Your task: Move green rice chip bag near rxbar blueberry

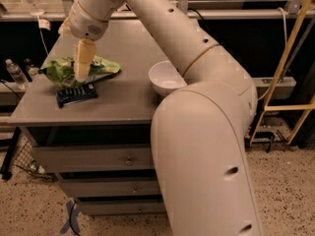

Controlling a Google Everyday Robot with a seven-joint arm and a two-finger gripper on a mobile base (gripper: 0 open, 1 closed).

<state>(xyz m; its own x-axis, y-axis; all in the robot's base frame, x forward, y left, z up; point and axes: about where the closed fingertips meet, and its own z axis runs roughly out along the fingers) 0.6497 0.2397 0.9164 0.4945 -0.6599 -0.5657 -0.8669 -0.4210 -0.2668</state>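
The green rice chip bag (60,69) lies on the left part of the grey table (123,102), crinkled and spread flat. The rxbar blueberry (76,95), a small dark navy bar with white lettering, lies just in front of it, almost touching the bag's front edge. My gripper (80,75) hangs down from the arm over the middle of the bag, its tip well above the bag's surface and hiding part of it.
A white bowl (166,78) stands on the table to the right of the bag, partly behind my arm. Water bottles (16,73) stand on a lower ledge to the left. Drawers (93,159) are under the table. A yellow frame (288,53) stands at the right.
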